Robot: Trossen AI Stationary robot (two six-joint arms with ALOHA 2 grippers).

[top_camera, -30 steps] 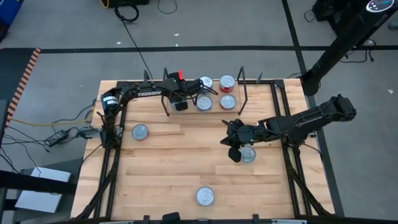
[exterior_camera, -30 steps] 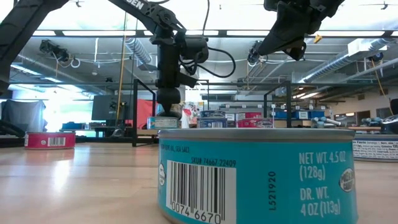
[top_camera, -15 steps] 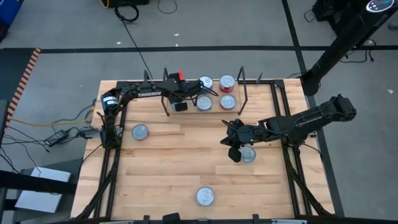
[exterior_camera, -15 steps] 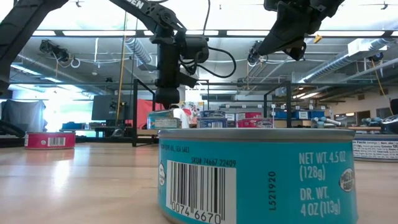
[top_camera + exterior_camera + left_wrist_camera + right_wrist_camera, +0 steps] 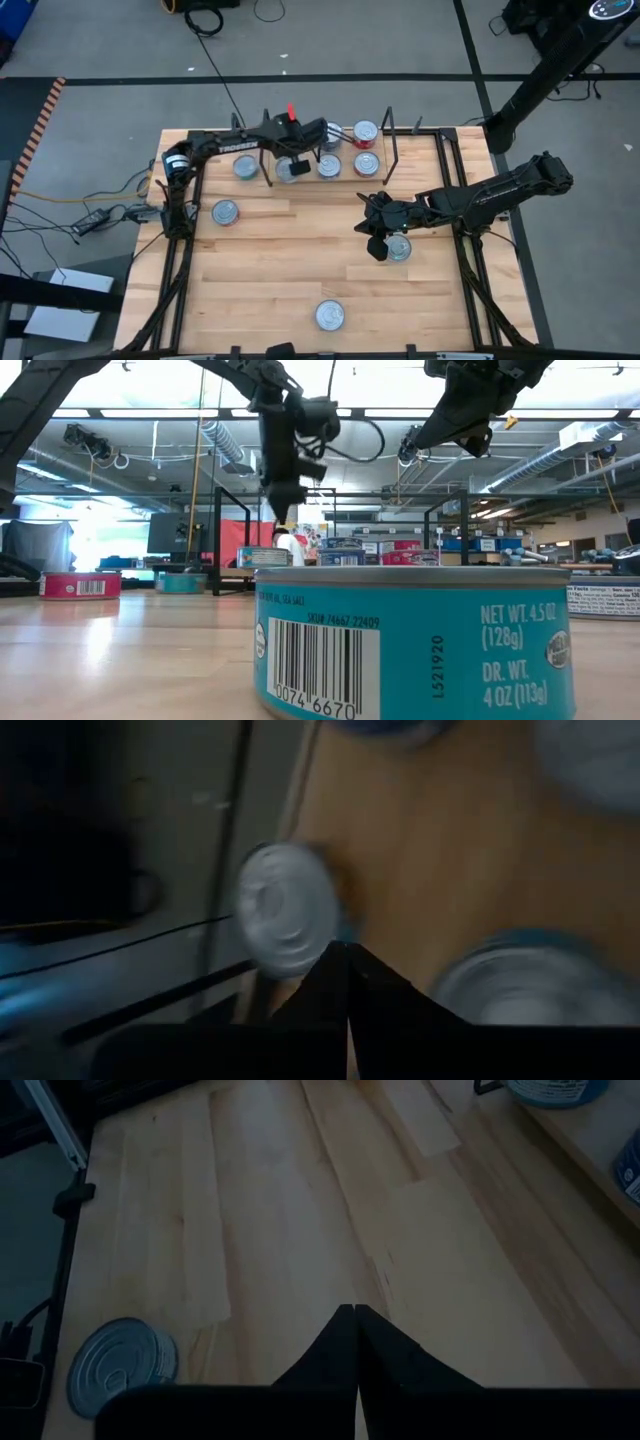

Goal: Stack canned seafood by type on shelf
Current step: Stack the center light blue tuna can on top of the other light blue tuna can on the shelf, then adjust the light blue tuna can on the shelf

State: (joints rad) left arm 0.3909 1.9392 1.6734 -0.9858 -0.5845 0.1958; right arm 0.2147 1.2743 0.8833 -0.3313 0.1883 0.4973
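The shelf (image 5: 347,150) stands at the table's far edge between black wire uprights. Several tins rest on it on their flat bottoms: a blue one (image 5: 290,170) at its left end, then another (image 5: 328,166), and red ones (image 5: 366,163) to the right. My left gripper (image 5: 298,150) is shut on nothing and hangs above the left-end tin (image 5: 285,910), its fingers slanting down. My right gripper (image 5: 375,245) is shut on nothing above the table's right middle, next to a loose tin (image 5: 398,247).
Loose tins lie on the table: a blue one (image 5: 245,166) just left of the shelf's left upright, a red one (image 5: 226,212) near the left edge, and a blue one (image 5: 330,316) at the near edge, filling the low view (image 5: 415,645). Black frame rails (image 5: 175,260) border the tabletop.
My left gripper has let go of the blue tin at the shelf's left end, risen clear of it and shut. The tin stays on the shelf. The tin left of the upright is newly there.
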